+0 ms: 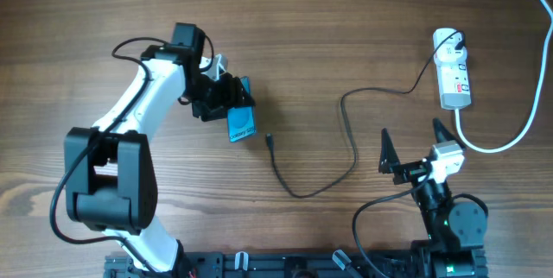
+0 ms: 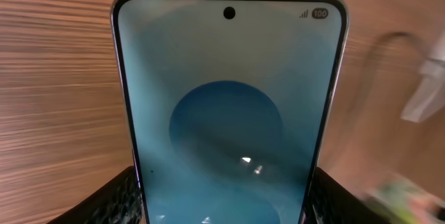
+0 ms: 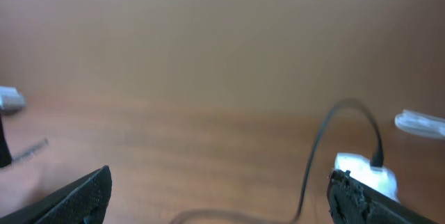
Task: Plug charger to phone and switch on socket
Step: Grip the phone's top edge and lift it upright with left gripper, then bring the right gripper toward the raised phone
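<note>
My left gripper point(image 1: 226, 98) is shut on the phone point(image 1: 243, 123), a small blue-screened smartphone held tilted above the table at centre left. In the left wrist view the phone point(image 2: 228, 106) fills the frame between my fingers point(image 2: 226, 203). The charger point(image 1: 346, 144) is a thin black cable lying in a loop on the table. Its connector end point(image 1: 270, 141) lies just right of the phone, and its black plug point(image 1: 457, 50) sits in the white socket point(image 1: 452, 69) at the upper right. My right gripper point(image 1: 413, 147) is open and empty near the front right. The cable point(image 3: 316, 161) and the socket point(image 3: 365, 170) show blurred in the right wrist view.
A thick white cord point(image 1: 518, 131) runs from the socket in a curve toward the table's right edge and up to the far right corner. The wooden table point(image 1: 104, 2) stretches bare around the arms.
</note>
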Robot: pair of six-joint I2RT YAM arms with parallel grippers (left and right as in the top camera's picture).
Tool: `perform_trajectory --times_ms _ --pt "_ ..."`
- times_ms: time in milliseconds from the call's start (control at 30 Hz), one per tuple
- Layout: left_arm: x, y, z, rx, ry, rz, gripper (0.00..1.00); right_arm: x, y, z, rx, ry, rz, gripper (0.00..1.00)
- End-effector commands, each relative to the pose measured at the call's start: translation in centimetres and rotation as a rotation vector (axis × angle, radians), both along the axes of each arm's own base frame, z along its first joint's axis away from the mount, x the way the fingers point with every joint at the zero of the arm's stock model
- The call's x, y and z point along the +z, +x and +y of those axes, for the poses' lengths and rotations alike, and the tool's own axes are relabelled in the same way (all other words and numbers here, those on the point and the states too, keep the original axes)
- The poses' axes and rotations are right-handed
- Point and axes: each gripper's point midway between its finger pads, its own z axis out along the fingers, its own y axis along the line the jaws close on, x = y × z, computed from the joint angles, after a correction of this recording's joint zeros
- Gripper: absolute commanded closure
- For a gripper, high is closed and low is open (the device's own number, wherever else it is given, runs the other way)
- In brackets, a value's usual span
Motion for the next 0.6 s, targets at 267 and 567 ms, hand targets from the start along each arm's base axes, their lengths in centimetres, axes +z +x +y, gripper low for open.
perform_trajectory --times_ms 267,567 --pt "8.5 1.1 -4.6 -0.082 -0.537 -0.118 0.41 -0.1 -1.4 4.0 0.264 0.288 0.103 0.0" --pt "8.5 1.3 -4.7 -0.085 -0.539 -0.132 0.4 8.4 -2.7 4.5 0.322 0.272 -0.017 0.0"
